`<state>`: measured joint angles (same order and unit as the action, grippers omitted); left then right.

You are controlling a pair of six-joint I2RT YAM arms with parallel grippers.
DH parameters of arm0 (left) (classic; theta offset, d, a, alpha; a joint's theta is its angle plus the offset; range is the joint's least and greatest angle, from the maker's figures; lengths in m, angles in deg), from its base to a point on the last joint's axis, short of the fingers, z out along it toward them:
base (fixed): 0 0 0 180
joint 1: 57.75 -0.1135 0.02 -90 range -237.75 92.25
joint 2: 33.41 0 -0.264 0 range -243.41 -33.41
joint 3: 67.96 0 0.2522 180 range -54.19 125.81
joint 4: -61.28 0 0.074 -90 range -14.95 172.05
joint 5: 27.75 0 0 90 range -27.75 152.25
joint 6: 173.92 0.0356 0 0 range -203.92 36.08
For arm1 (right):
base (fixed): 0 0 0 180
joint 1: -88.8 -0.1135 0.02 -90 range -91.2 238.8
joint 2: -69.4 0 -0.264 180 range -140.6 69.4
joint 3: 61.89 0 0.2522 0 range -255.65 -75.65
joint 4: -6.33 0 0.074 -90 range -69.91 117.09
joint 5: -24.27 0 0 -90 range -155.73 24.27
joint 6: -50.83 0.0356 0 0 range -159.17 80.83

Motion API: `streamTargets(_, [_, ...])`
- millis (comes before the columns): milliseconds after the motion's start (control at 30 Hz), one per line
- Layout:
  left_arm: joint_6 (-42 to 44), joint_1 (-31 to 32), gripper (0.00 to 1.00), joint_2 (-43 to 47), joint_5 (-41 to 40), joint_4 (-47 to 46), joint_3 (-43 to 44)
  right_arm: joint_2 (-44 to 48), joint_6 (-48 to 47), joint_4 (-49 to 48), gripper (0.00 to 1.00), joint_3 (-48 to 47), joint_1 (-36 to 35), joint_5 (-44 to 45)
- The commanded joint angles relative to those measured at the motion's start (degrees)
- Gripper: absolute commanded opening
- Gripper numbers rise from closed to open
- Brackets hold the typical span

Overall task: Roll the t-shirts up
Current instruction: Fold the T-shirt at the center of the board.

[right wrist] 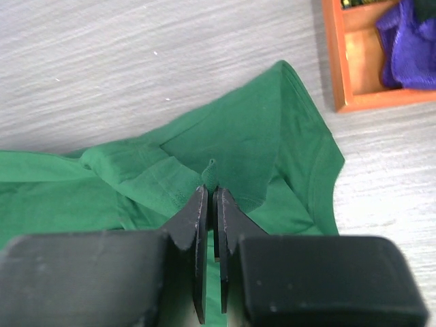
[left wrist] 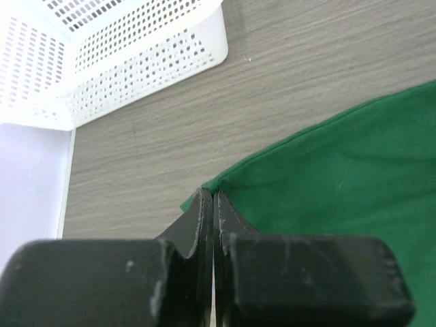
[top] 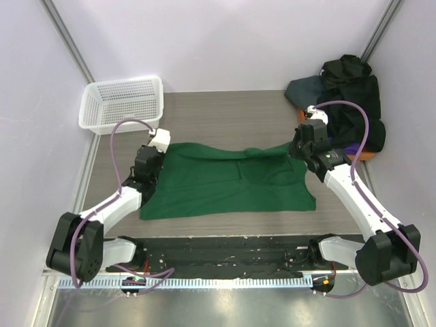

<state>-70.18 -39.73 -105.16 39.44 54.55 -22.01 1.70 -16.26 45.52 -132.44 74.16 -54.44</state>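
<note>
A white mesh basket [top: 122,103] sat far left, apart from the green t-shirt [top: 225,180] spread flat mid-table. The left gripper [left wrist: 209,199], held raised, pinched the shirt's far-left corner. The right gripper [right wrist: 210,195], angled inward, nipped a fold near the sleeve. Beyond it lay an orange tray [right wrist: 354,61] and piled dark shirts [top: 351,95].

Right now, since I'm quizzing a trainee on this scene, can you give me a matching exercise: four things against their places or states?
1 green t-shirt
2 white basket
3 orange tray
4 right gripper

A far left corner
B shut on a green fold
C spread mid-table
D far right, purple cloth inside

Pairs: 1-C, 2-A, 3-D, 4-B
</note>
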Motion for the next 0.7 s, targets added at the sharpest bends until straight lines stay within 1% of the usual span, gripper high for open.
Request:
streamTargets(0, [0.5, -0.2, 0.00, 5.4, 0.6, -6.6, -4.7, 3.0, 0.7, -0.3, 0.06, 0.6, -0.2, 2.5])
streamTargets(67, [0.9, -0.2, 0.00, 7.1, 0.0, -7.7, -5.6, 3.9, 0.9, -0.1, 0.06, 1.1, -0.2, 2.6])
streamTargets(267, [-0.2, -0.3, 0.00, 8.8, -0.3, -6.3, -7.0, 6.5, 1.6, 0.9, 0.06, 2.7, -0.1, 3.0])
streamTargets(467, [0.7, -0.3, 0.00, 12.2, 3.0, -8.2, -10.8, 10.2, 2.5, 1.9, 0.06, 5.4, -0.1, 2.9])
streamTargets(667, [-0.5, -0.2, 0.00, 14.3, 0.3, -8.2, -13.2, 14.6, 4.9, 2.4, 0.06, 9.5, -0.1, 2.5])
